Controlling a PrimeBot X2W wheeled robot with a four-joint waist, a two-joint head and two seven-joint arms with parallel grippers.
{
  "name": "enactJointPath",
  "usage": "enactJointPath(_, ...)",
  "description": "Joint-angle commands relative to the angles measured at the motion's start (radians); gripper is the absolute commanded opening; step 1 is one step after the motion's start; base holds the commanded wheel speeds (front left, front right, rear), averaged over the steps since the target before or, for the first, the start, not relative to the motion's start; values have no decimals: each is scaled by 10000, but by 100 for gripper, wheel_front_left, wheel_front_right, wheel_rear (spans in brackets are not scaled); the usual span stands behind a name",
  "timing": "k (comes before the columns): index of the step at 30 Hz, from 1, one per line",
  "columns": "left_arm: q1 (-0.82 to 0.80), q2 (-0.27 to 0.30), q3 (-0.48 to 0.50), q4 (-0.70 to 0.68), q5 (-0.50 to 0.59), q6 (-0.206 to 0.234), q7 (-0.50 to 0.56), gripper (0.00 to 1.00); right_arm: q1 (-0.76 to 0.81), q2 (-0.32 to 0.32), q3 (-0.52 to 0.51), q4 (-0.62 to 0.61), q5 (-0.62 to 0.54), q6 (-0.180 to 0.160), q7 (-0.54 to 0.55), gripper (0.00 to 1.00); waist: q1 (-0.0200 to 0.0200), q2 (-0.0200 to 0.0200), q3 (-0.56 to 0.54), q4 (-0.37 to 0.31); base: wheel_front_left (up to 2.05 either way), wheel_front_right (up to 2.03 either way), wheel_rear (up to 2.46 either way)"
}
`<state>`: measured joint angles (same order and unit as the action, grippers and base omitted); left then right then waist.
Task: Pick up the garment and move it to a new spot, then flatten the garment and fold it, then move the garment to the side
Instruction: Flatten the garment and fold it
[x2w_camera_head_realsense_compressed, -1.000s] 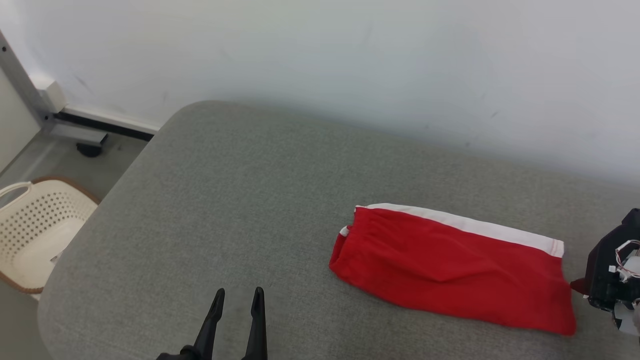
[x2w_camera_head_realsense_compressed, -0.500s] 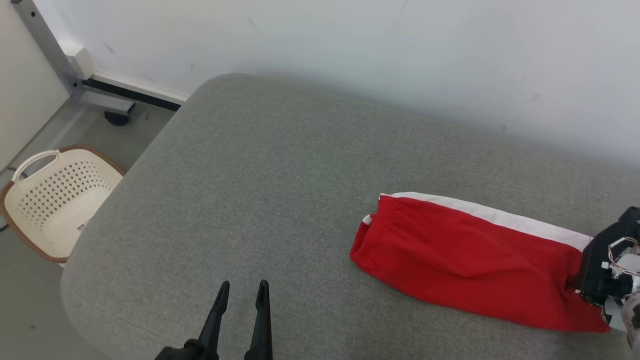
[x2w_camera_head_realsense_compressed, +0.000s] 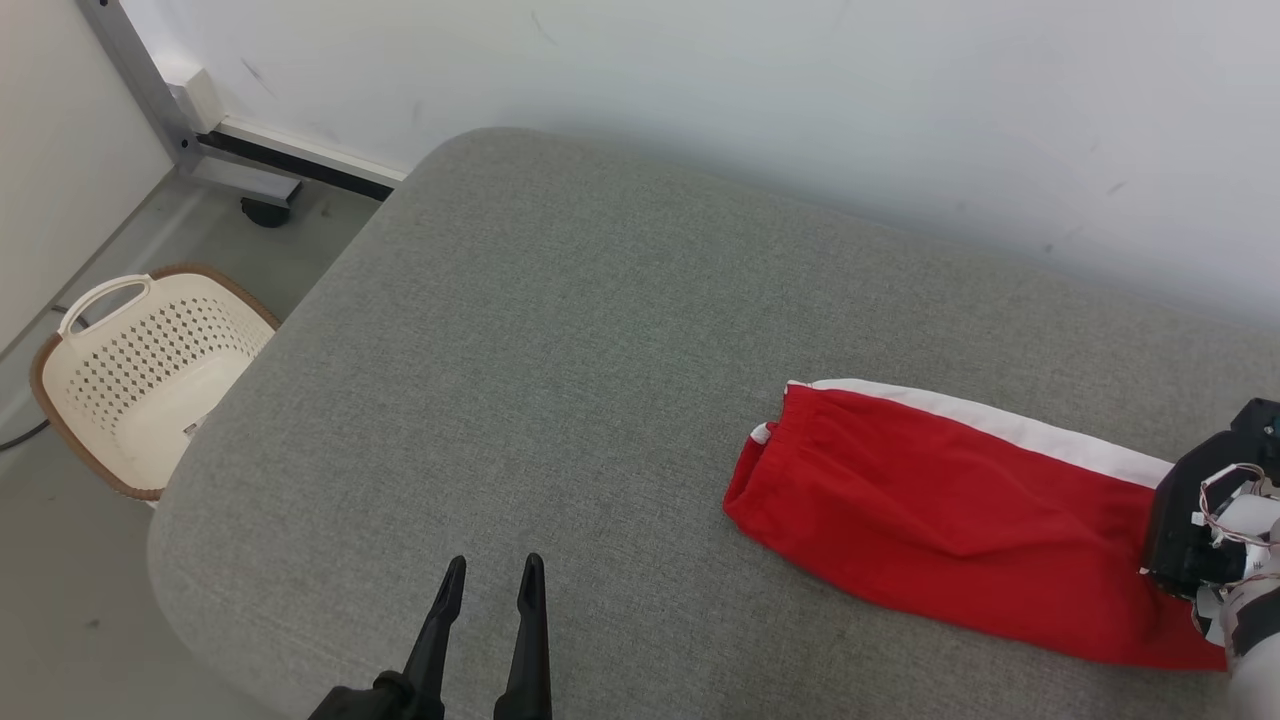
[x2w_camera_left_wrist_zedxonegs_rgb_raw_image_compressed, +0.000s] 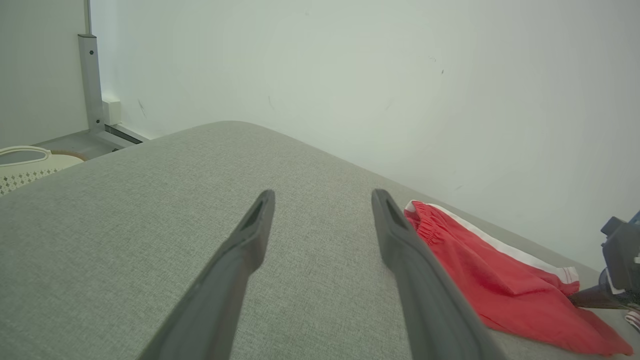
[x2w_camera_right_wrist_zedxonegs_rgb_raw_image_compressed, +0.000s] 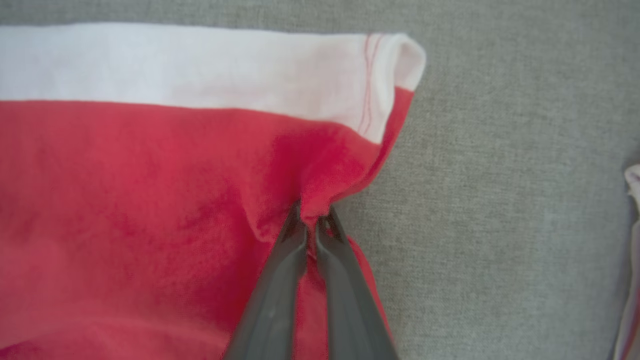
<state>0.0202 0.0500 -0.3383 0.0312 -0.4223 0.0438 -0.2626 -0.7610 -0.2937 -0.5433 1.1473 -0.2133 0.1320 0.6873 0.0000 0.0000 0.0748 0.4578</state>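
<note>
Grey cushion sits against a white wall. Garment lies toward the cushion's right edge, long axis running left to right. Right gripper pinches its right end. Left gripper, wide, hovers at the near edge, well apart from its left end.

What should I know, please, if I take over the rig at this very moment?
Left hand: open and empty, above bare grey cushion, apart from the garment.
Right hand: shut on the red shorts, pinching the fabric at the hem end, near the white stripe.
The shorts rest on the right part of the cushion, apparently folded lengthwise into a narrow strip.
Done, by the look of it: flattening and the lengthwise fold.
Left: probably folding the hem end over to the left, then moving them to the side. Most of the fabric lies on the cushion.
</note>
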Motion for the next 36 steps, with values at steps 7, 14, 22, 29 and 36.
enactJointPath(7,8,9,50,85,6,52,-34,100,1014,1454,-2005,-2331,-1897,-30,627,0,0,0,-200,-91,0,0,0)
enactJointPath(14,155,10,88,168,67,4,-34,100,1083,1901,-2395,-3185,-2395,-30,814,0,0,0,-512,-189,0,0,0)
enactJointPath(22,241,10,62,263,102,-88,-34,100,1000,1998,-2540,-3540,-2421,-30,372,0,0,0,-856,-216,0,0,0)
enactJointPath(29,332,9,173,266,152,-153,-34,100,177,2105,-1803,-2514,-913,-29,-84,0,0,0,-1073,-126,0,0,0)
enactJointPath(36,332,10,151,247,78,-141,-34,100,-424,2372,-84,-1702,803,-29,-415,0,0,0,-1193,257,0,0,0)
